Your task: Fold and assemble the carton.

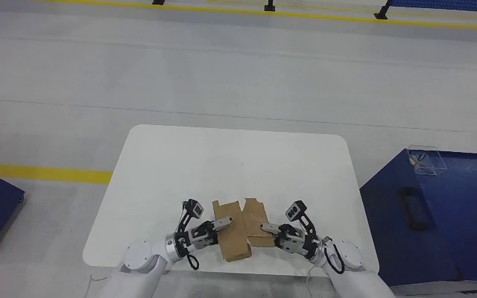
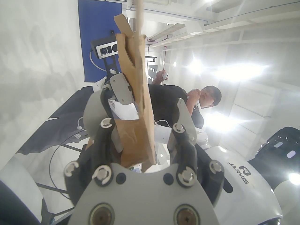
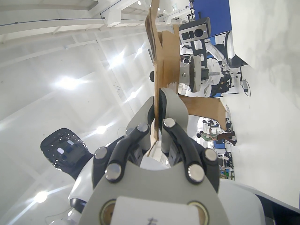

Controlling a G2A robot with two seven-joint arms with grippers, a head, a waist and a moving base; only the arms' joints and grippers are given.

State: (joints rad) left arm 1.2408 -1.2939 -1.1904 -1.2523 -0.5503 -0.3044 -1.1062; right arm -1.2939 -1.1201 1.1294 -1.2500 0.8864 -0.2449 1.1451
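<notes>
The carton [image 1: 235, 231] is matt, rough-edged cardboard.

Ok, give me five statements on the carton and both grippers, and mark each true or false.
1. The right gripper is shut on the carton. True.
2. The left gripper is clamped tight on the carton. False: its jaws stand apart, with a cardboard edge between them.
3. The carton is by the far edge of the table. False: it is by the near edge, between the two grippers.
4. The carton is plain brown cardboard. True.
5. The carton is a finished, closed box. False: its flaps are sticking out, not folded in.
</notes>
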